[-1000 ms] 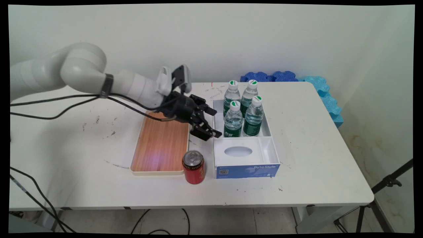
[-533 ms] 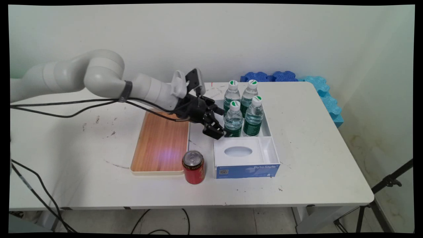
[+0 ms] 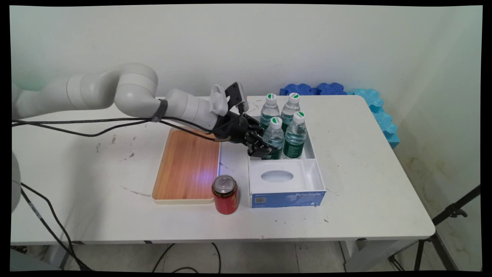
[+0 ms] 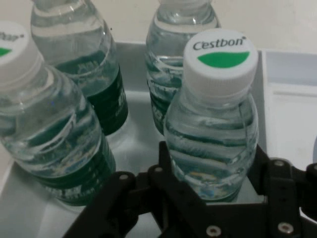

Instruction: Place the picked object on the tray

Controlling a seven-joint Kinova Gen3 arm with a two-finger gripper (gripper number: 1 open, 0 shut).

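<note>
Looking across your table, you see the black two-finger gripper (image 3: 265, 148) with its fingers set on either side of the near-left clear plastic water bottle with a white cap and green label (image 4: 213, 134), apparently clamped on it. That bottle stands upright in the white box's (image 3: 312, 151) far compartment among three others, unlifted. At about seven o'clock from it stands a red drink can (image 3: 225, 194), beside a wood-topped tray (image 3: 184, 169).

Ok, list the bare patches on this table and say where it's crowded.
Free: the wooden tray, table right of the white box, and the near strip before the red can. Crowded: the box's far section, four water bottles plus the gripper.
</note>
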